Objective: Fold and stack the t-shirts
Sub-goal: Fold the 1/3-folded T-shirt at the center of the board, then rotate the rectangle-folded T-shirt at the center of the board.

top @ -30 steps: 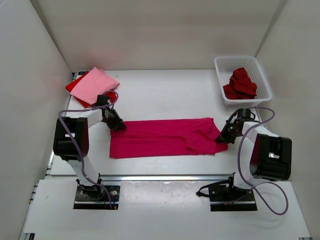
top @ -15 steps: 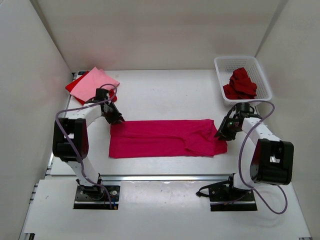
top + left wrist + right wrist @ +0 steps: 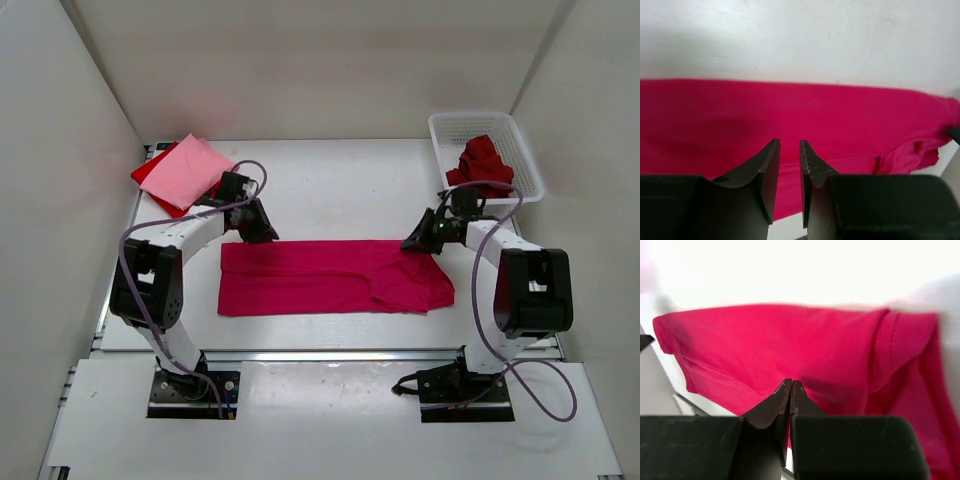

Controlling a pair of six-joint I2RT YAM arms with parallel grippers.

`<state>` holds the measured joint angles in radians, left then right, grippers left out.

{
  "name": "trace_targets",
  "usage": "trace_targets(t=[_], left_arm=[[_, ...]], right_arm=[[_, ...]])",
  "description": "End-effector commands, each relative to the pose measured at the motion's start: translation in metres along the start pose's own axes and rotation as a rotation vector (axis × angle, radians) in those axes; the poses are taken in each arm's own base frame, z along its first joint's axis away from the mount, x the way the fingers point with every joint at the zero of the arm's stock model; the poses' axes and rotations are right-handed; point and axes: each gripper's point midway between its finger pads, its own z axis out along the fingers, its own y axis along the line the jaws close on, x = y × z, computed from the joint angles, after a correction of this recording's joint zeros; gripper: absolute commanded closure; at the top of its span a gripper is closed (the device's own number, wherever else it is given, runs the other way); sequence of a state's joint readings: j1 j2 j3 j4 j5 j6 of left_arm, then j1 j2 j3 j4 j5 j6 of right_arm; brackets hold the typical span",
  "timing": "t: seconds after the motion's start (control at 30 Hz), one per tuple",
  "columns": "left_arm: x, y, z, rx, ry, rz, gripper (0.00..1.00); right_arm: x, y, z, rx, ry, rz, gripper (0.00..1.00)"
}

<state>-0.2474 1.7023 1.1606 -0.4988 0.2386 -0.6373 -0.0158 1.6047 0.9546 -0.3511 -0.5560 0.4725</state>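
A magenta t-shirt (image 3: pixel 320 275) lies flat as a long strip across the middle of the table. My left gripper (image 3: pixel 262 232) hangs over its far left corner, jaws a narrow gap apart; in the left wrist view (image 3: pixel 790 142) mostly magenta cloth (image 3: pixel 790 110) shows behind the gap. My right gripper (image 3: pixel 412 243) is at the far right corner, shut (image 3: pixel 791 381) above the cloth (image 3: pixel 765 340), with no fabric visible between its tips. A light pink t-shirt (image 3: pixel 190 165) lies folded on a bright red one (image 3: pixel 150 172) at the back left. A dark red t-shirt (image 3: pixel 480 160) is bunched in the basket.
The white lattice basket (image 3: pixel 470 114) stands at the back right corner. White walls close the table on the left, back and right. Both arms reach inward over the shirt's ends.
My left gripper lifted and moved right above the shirt's far edge. My right gripper moved from the shirt's right end to its far right corner, opening and shutting on the way.
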Motion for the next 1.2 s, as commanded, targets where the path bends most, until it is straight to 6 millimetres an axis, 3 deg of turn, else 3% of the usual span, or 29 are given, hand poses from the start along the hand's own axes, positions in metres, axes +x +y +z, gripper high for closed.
trace_targets(t=[0.0, 0.07, 0.2, 0.27, 0.4, 0.53, 0.6, 0.63, 0.73, 0.83, 0.9, 0.97, 1.1, 1.17], left_arm=[[0.025, 0.016, 0.013, 0.014, 0.056, -0.066, 0.67], [0.041, 0.037, 0.017, -0.013, 0.081, -0.100, 0.67], [0.046, 0.076, 0.016, -0.090, 0.077, -0.123, 0.67], [0.050, 0.093, 0.017, -0.134, 0.079, -0.123, 0.67], [0.042, 0.107, 0.015, -0.157, 0.066, -0.142, 0.67], [0.034, 0.095, 0.008, -0.127, 0.057, -0.121, 0.67], [0.021, 0.076, 0.000, -0.087, 0.030, -0.090, 0.67], [0.024, 0.073, -0.002, -0.089, 0.043, -0.082, 0.67], [0.014, 0.051, -0.018, -0.054, 0.026, -0.021, 0.66], [0.011, 0.035, -0.031, -0.016, 0.021, 0.018, 0.65], [0.014, 0.028, -0.035, 0.002, 0.034, 0.037, 0.67], [0.022, 0.025, -0.041, 0.009, 0.059, 0.076, 0.66], [0.027, 0.017, -0.054, 0.048, 0.086, 0.094, 0.67], [0.020, 0.002, -0.064, 0.139, 0.069, 0.064, 0.66]], right_arm=[[-0.003, 0.004, 0.015, -0.070, -0.047, 0.049, 0.99], [0.010, -0.019, 0.019, -0.034, -0.046, 0.101, 1.00], [0.017, -0.052, 0.021, 0.016, -0.069, 0.161, 1.00], [0.015, -0.061, 0.021, 0.026, -0.067, 0.170, 1.00], [0.006, -0.066, 0.023, 0.043, -0.071, 0.171, 1.00], [-0.009, -0.043, 0.008, 0.022, -0.093, 0.109, 0.95], [-0.014, -0.028, -0.002, 0.024, -0.101, 0.061, 0.83], [-0.015, -0.017, -0.008, 0.022, -0.112, 0.023, 0.80], [-0.006, 0.004, -0.012, 0.031, -0.095, -0.038, 0.73], [0.020, 0.014, 0.003, 0.034, -0.047, -0.061, 0.76], [0.035, 0.010, 0.021, 0.042, -0.011, -0.026, 0.90], [0.045, 0.009, 0.039, 0.048, 0.027, -0.030, 0.97], [0.038, 0.012, 0.070, 0.085, 0.038, -0.045, 1.00], [0.023, 0.021, 0.087, 0.070, 0.029, -0.067, 1.00]])
